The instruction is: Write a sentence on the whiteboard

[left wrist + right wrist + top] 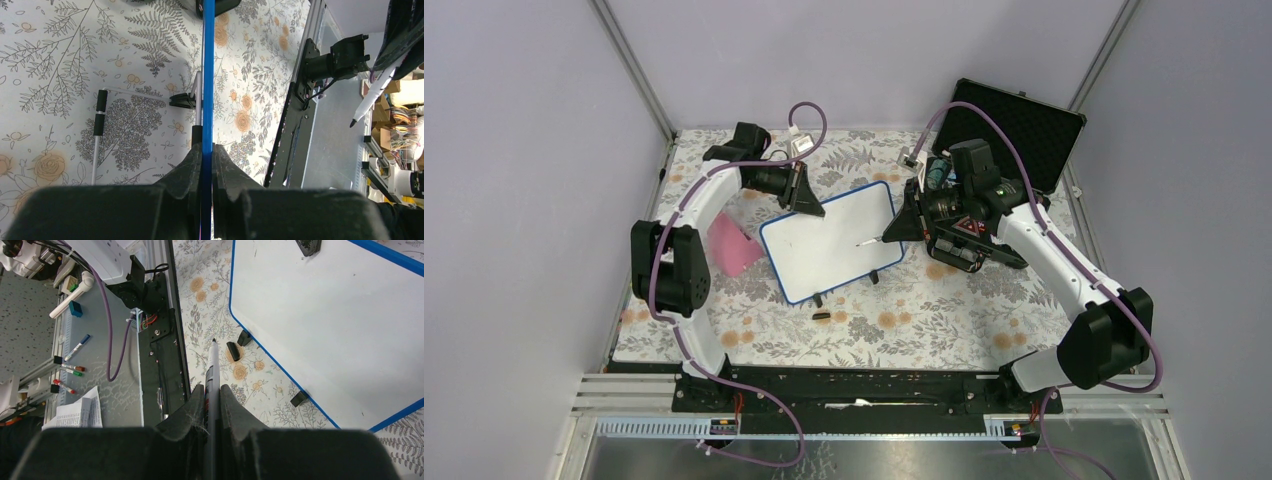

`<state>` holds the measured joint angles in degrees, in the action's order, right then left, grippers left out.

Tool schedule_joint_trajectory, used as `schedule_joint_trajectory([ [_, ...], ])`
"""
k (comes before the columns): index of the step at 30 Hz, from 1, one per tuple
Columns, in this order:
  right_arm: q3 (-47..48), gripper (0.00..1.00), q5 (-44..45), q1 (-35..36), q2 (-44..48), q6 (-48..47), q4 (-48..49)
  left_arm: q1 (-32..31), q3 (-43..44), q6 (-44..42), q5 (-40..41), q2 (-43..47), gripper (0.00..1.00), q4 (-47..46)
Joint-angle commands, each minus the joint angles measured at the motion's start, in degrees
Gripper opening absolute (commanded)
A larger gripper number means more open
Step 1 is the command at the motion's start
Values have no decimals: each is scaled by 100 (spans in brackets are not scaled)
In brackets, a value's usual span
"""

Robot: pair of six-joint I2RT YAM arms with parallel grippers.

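Note:
The whiteboard point(829, 245), white with a thin blue frame, lies tilted in the middle of the floral table. Its surface is blank; no sentence shows on it. My left gripper point(809, 205) is shut on the board's far left frame edge, which shows edge-on as a blue line point(208, 75) between the fingers point(226, 162). My right gripper point(902, 228) is shut on a grey marker point(212, 370), uncapped, with its tip over the board's right part point(871, 240). In the right wrist view the board point(330, 315) lies to the right of the marker tip.
A black foam-lined case point(1024, 125) stands open at the back right. A pink cloth point(734, 245) lies left of the board. A small dark cap point(821, 316) lies on the table in front of the board. Black clip feet point(299, 398) stick out at the board's near edge.

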<state>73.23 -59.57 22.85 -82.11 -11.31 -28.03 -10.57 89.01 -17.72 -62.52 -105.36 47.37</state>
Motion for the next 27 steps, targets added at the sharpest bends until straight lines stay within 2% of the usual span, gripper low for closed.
schedule_joint_trajectory([
  [1, 24, 0, -133, -35, 192, -41, -25, -24, -12, -287, 357, 76, 0, 975],
  [6, 32, 0, -55, -27, 166, -70, -15, -30, -85, -327, 417, 76, 1, 990],
  [7, 45, 0, -39, -14, 135, -61, 8, -32, -55, -310, 473, 69, 10, 993],
  [8, 57, 0, -31, 2, 101, -42, 47, -28, -1, -288, 556, 84, 24, 985],
  [9, 71, 0, -12, 31, 59, -20, 87, -6, 51, -217, 648, 135, 32, 922],
  [14, 258, 0, 216, 227, -85, -44, 236, 363, 198, 121, 974, 622, 53, 573],
  [21, 486, 0, 791, 756, -360, 233, 783, 732, -327, 122, 971, 1296, 53, 526],
  [27, 723, 0, 1212, 1192, -680, 599, 1324, 914, -584, 145, 911, 1458, 43, 507],
])
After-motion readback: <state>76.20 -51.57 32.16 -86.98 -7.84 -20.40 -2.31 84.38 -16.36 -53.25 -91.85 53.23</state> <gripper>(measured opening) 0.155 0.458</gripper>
